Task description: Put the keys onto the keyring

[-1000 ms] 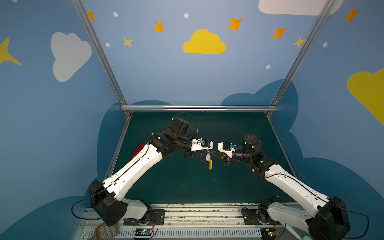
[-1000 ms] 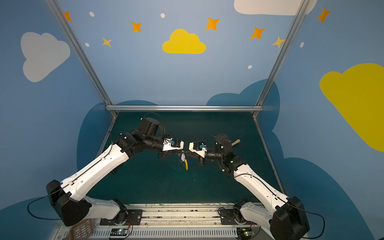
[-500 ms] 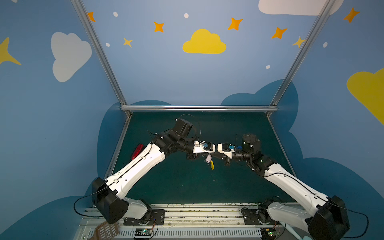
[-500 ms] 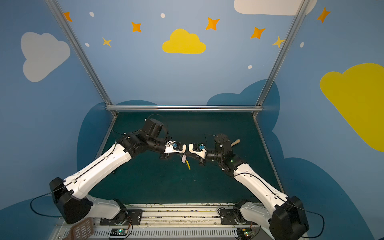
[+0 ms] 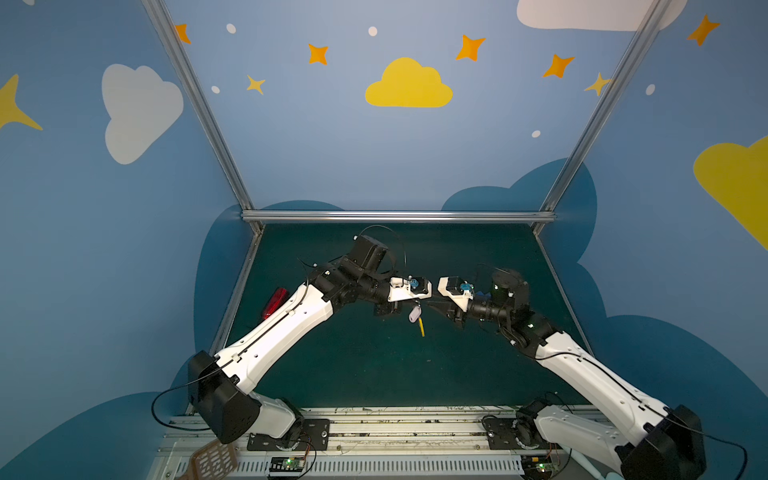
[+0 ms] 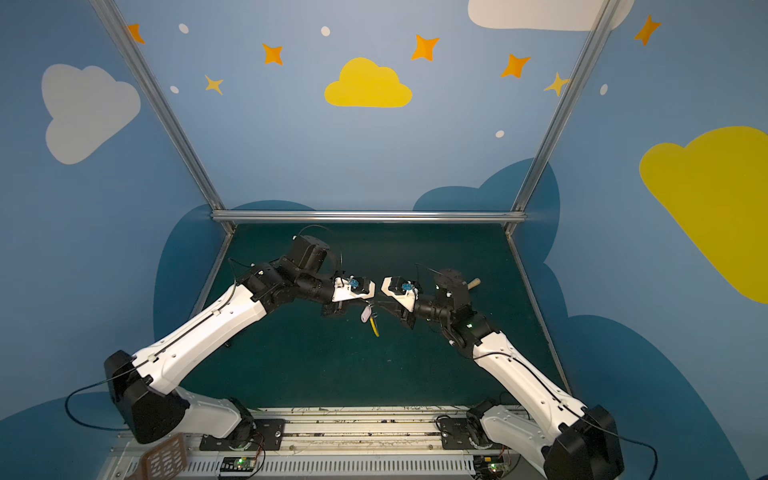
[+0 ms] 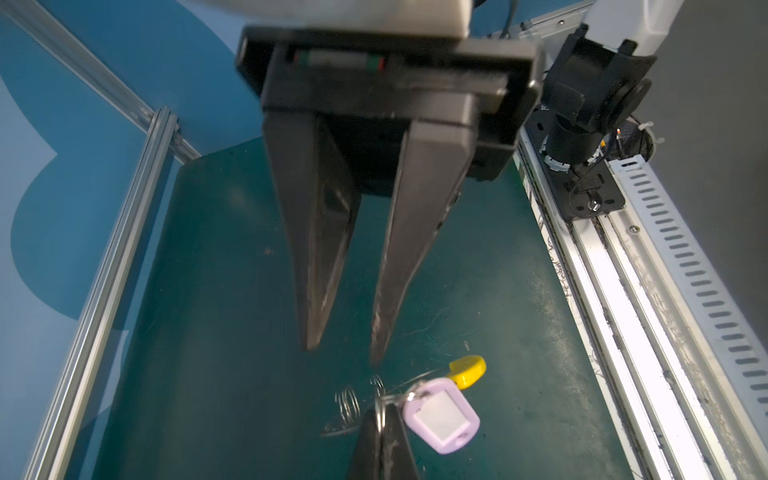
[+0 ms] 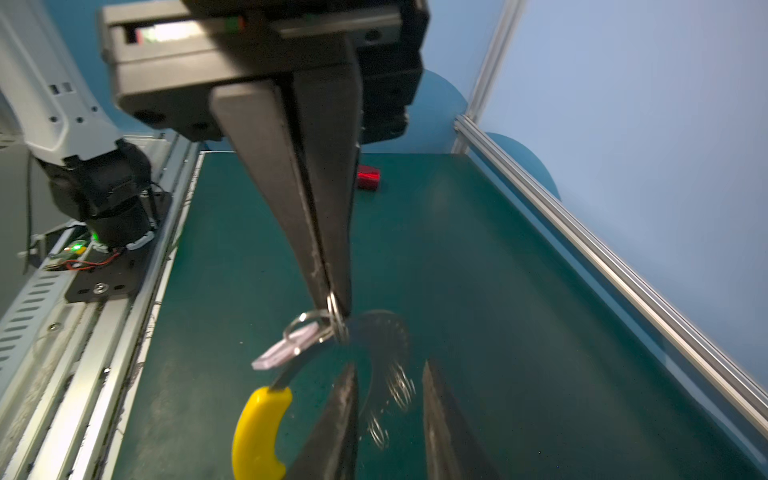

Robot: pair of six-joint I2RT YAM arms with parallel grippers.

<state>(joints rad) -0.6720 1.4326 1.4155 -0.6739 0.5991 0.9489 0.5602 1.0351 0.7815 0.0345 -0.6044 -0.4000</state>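
Note:
The keyring (image 8: pixel 386 332) is a grey holed hoop with a yellow arc (image 8: pixel 257 432). It hangs above the green mat between the two arms. My left gripper (image 8: pixel 336 303) is shut on a small silver loop at the hoop's top. The keys' pale tag (image 7: pixel 440 415) hangs from that same loop, and I cannot make out the key blade. My right gripper (image 8: pixel 389 365) is open, with the blurred hoop and its tiny silver loops (image 8: pixel 401 388) hanging between its fingers and not gripped. In both top views the tag (image 5: pixel 412 314) and the yellow arc (image 6: pixel 375 328) hang under the left gripper (image 5: pixel 417 302), and the right gripper (image 5: pixel 432 305) faces it closely.
A red object (image 5: pixel 274 302) lies on the mat by the left frame rail. A wooden handle (image 6: pixel 473 283) with a blue part (image 5: pixel 482 294) lies behind the right arm. A perforated brown tool (image 5: pixel 212 459) sits at the front left, beside the arms' base rail (image 5: pixel 374 419).
The left arm reached right and its gripper shut on the silver loop. The right gripper, shut on the keyring before, has opened. The hoop now hangs from the left gripper, swinging.

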